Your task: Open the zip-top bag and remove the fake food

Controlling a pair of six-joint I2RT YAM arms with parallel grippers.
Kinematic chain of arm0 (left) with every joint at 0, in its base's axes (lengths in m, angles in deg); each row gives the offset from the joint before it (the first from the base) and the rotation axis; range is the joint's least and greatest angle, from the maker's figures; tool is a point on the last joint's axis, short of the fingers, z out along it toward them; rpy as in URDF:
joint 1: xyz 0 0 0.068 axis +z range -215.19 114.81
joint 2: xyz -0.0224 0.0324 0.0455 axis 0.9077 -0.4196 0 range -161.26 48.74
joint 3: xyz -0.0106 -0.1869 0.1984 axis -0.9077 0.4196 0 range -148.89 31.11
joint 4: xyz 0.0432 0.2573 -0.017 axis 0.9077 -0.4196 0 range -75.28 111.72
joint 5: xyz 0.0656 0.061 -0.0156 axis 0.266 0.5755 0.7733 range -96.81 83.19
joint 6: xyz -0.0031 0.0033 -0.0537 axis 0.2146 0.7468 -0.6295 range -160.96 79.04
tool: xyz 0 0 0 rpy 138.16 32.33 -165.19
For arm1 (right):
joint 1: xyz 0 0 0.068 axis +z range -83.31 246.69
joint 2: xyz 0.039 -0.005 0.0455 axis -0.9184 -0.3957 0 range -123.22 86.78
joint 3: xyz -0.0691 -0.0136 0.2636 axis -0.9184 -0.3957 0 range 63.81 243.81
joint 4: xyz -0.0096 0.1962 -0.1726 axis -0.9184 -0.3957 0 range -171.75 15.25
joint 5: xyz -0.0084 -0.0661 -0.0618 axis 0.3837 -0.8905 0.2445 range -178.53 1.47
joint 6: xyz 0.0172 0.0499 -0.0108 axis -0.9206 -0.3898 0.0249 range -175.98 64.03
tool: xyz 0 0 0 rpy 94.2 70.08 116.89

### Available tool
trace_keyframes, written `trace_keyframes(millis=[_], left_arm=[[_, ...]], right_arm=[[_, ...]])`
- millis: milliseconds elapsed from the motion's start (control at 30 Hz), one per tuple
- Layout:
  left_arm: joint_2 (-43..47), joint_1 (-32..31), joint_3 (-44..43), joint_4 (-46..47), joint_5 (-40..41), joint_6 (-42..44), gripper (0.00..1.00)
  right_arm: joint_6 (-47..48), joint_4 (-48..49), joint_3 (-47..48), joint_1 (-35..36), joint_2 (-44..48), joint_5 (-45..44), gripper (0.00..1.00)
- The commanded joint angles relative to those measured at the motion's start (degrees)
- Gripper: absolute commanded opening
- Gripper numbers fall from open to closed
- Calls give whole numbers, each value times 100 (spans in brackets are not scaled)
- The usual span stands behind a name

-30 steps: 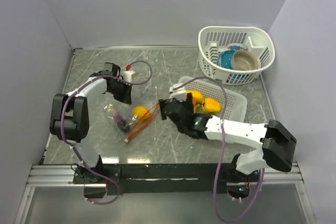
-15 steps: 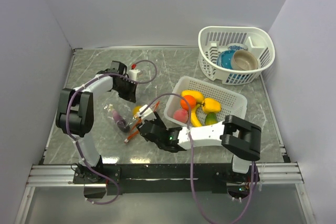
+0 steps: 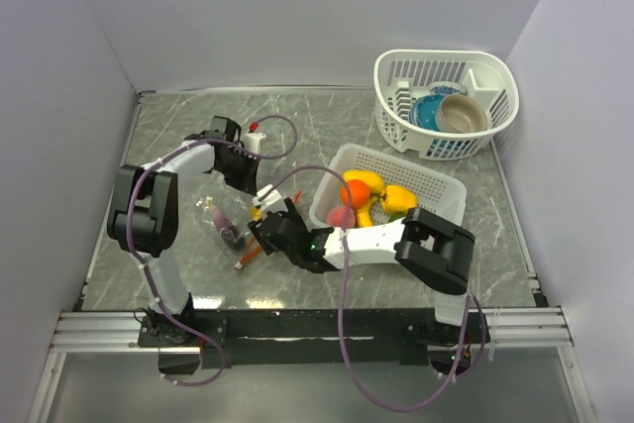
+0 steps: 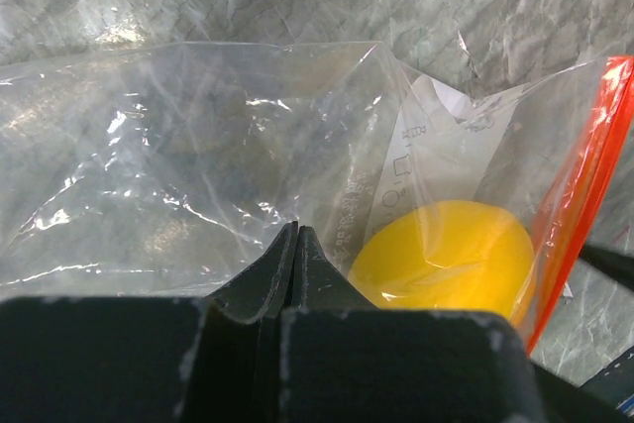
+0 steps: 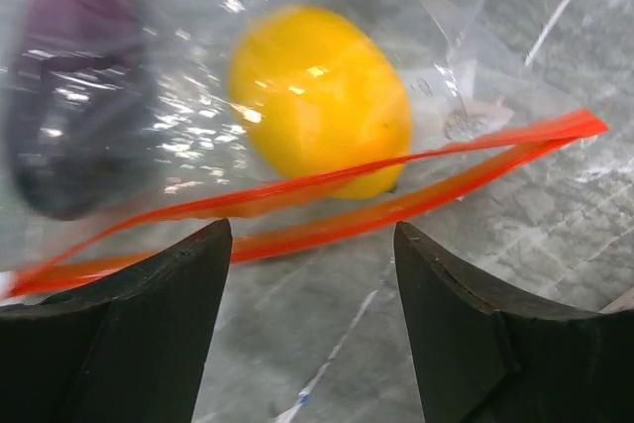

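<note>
Our bag (image 4: 178, 136) on the tabletop (image 3: 178, 126) holds a yellow fruit (image 5: 322, 96) and a purple fruit (image 5: 69, 96); the basket (image 3: 416, 170) beside it holds more. Our left pincer (image 4: 296, 230) is shut above its film; our right pincer (image 5: 309, 235) gapes at its zip (image 5: 475, 151).

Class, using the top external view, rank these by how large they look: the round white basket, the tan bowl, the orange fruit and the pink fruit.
1. round white basket
2. tan bowl
3. orange fruit and pink fruit: these look about alike, so they are left unranked.
</note>
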State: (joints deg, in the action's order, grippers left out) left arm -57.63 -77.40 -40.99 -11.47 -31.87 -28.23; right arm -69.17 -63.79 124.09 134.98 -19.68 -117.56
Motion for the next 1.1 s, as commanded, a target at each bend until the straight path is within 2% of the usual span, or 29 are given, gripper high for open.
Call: trace_keyframes(millis=[0,233,400,467,567,600,1067], left_arm=[[99,-71,29,137,-25,-8,1],[46,-80,99,216,1,-7,1],[28,-133,64,199,-17,-43,1],[28,-177,3,181,-25,-69,1],[2,-282,-111,94,-17,-87,1],[-7,-308,-120,85,-17,-69,1],[46,-563,442,41,-192,256,1]], right_arm=[[9,196,117,-141,-130,47,76],[-34,293,-121,-123,257,109,72],[18,284,28,-123,38,91,70],[71,371,55,-132,-15,152,73],[89,398,160,-176,-208,83,91],[97,389,256,-193,-313,4,99],[300,363,740,-343,-675,47,100]])
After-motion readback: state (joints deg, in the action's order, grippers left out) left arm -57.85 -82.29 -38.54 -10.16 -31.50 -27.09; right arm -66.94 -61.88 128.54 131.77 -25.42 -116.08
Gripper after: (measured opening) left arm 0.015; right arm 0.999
